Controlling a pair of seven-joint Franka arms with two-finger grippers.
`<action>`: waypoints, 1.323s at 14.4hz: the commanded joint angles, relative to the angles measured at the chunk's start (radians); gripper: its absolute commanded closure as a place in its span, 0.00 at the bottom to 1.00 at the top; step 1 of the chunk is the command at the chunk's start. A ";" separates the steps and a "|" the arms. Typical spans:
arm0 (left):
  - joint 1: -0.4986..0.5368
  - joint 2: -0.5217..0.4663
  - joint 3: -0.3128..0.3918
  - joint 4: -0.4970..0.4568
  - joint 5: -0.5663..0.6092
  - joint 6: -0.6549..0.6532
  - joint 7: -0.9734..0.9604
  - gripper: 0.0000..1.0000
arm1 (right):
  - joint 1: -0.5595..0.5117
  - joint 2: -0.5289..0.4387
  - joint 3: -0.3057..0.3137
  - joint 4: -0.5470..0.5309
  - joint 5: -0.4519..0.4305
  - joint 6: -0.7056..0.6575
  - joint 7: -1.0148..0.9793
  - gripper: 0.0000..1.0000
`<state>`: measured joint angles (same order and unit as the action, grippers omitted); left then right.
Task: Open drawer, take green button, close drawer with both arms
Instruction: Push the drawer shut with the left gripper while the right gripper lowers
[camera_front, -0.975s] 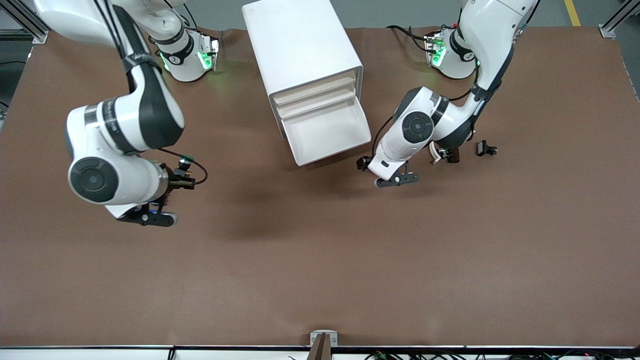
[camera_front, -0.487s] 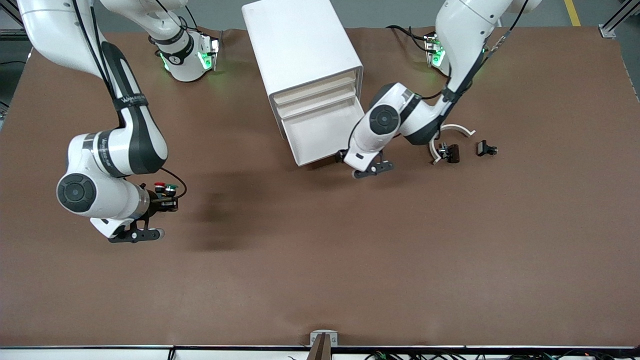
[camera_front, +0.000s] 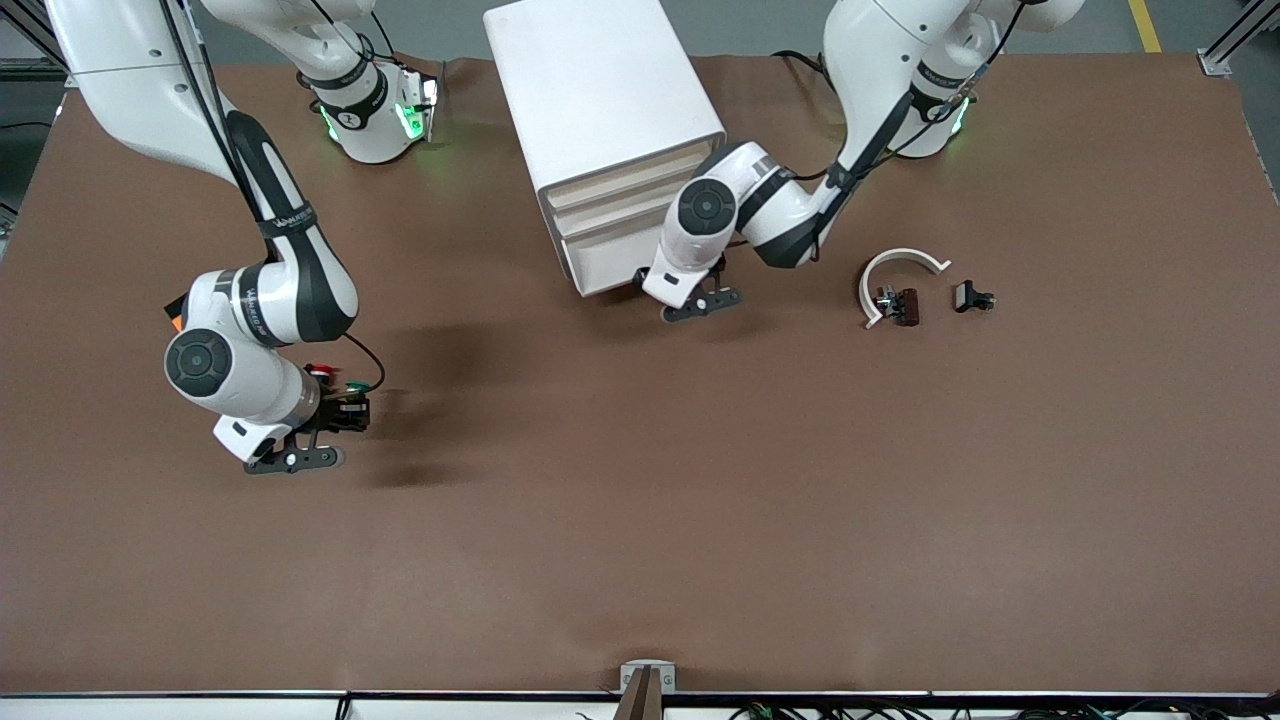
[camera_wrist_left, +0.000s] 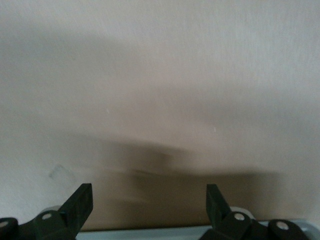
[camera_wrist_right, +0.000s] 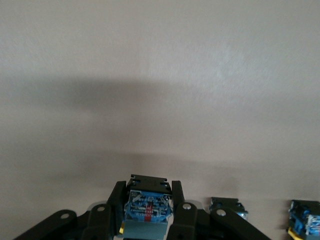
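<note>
My right gripper (camera_front: 348, 408) hangs low over the table toward the right arm's end and is shut on the button (camera_front: 352, 382). The button's green cap shows just above the fingers. In the right wrist view the right gripper (camera_wrist_right: 147, 192) clamps the button's black body (camera_wrist_right: 146, 207), which has a blue label. The white cabinet (camera_front: 600, 90) stands at the table's middle back, and its lowest drawer (camera_front: 600, 262) is still partly open. My left gripper (camera_front: 648, 283) is up against that drawer's front. In the left wrist view the left gripper (camera_wrist_left: 150, 200) is open on nothing, facing a pale surface.
A red-capped button (camera_front: 320, 372) stands on the table beside the right gripper. Two more button bodies (camera_wrist_right: 227, 207) (camera_wrist_right: 305, 216) show in the right wrist view. Toward the left arm's end lie a white curved piece (camera_front: 900, 262), a dark part (camera_front: 905, 306) and a black clip (camera_front: 972, 297).
The left arm has swung toward the cabinet and the lowest drawer has slid in. The right arm has carried the green button lower, beside the red-capped one.
</note>
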<state>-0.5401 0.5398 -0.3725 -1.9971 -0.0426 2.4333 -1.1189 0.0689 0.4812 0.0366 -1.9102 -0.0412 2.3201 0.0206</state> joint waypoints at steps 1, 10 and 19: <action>-0.037 0.011 -0.017 0.012 -0.026 -0.002 -0.045 0.00 | -0.014 -0.030 0.014 -0.058 -0.016 0.016 -0.005 0.73; -0.050 0.025 -0.068 0.014 -0.072 -0.002 -0.071 0.00 | -0.014 0.005 0.014 -0.098 -0.026 0.099 -0.005 0.70; 0.130 -0.053 -0.011 0.060 -0.057 -0.013 -0.076 0.00 | -0.015 -0.004 0.014 -0.093 -0.028 0.067 0.004 0.00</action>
<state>-0.4735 0.5403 -0.3838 -1.9298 -0.0994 2.4345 -1.1967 0.0688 0.5083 0.0395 -2.0000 -0.0527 2.4068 0.0180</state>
